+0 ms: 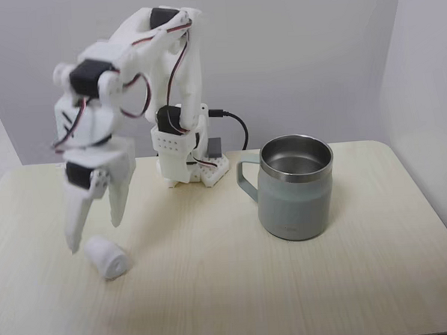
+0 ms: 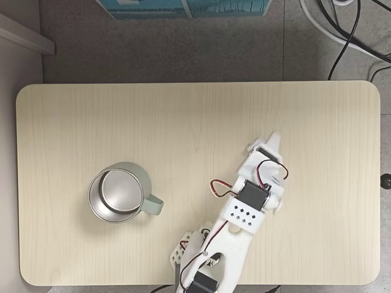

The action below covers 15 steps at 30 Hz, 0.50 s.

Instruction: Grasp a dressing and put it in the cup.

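Observation:
The dressing [image 1: 108,257] is a small white roll lying on its side on the left part of the wooden table [image 1: 290,291]. My gripper [image 1: 96,234] hangs open right over it, one finger to the roll's left and the other behind it, with both tips just above the roll and nothing held. The cup [image 1: 294,207], a pale grey-green mug with a steel rim, stands upright at the table's centre-right with its handle facing the arm. From above, the cup [image 2: 154,205] is at the left and the gripper [image 2: 267,148] at the right, well apart.
The arm's white base [image 1: 190,168] stands at the back of the table with a black cable [image 1: 238,126] behind it. Bare tabletop [image 2: 122,122] lies between the roll and the mug. Off the table are floor cables [image 2: 345,36] and a blue box [image 2: 183,7].

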Motion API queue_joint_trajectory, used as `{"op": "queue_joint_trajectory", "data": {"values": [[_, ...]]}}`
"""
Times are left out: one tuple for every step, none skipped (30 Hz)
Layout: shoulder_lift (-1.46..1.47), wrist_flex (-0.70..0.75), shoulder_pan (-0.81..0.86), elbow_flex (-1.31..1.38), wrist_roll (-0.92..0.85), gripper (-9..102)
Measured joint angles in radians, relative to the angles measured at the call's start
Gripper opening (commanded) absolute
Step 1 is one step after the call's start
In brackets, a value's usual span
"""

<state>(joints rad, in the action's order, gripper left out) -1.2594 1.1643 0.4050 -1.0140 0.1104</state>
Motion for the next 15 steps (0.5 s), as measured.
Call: {"op": "queue_joint_trajectory", "data": {"values": [[-0.02,-0.014,0.005,0.008,-0.005,31],[-0.04,-0.026,0.008,0.012,-0.009,31],[-0.06,-0.038,0.014,0.021,-0.015,31],[-0.078,-0.049,0.018,0.031,-0.02,31],[-0.095,-0.06,0.023,0.037,-0.026,31],[-0.11,-0.069,0.025,0.037,-0.029,31],[-0.127,-0.072,0.028,0.037,-0.032,31],[-0.141,-0.074,0.028,0.037,-0.035,31],[-0.149,-0.074,0.032,0.037,-0.037,31],[-0.149,-0.074,0.038,0.037,-0.041,31],[-0.152,-0.074,0.044,0.037,-0.041,31],[-0.164,-0.074,0.044,0.035,-0.044,31],[-0.183,-0.074,0.041,0.035,-0.044,31],[-0.204,-0.071,0.038,0.031,-0.048,30],[-0.229,-0.066,0.04,0.017,-0.049,30]]}}
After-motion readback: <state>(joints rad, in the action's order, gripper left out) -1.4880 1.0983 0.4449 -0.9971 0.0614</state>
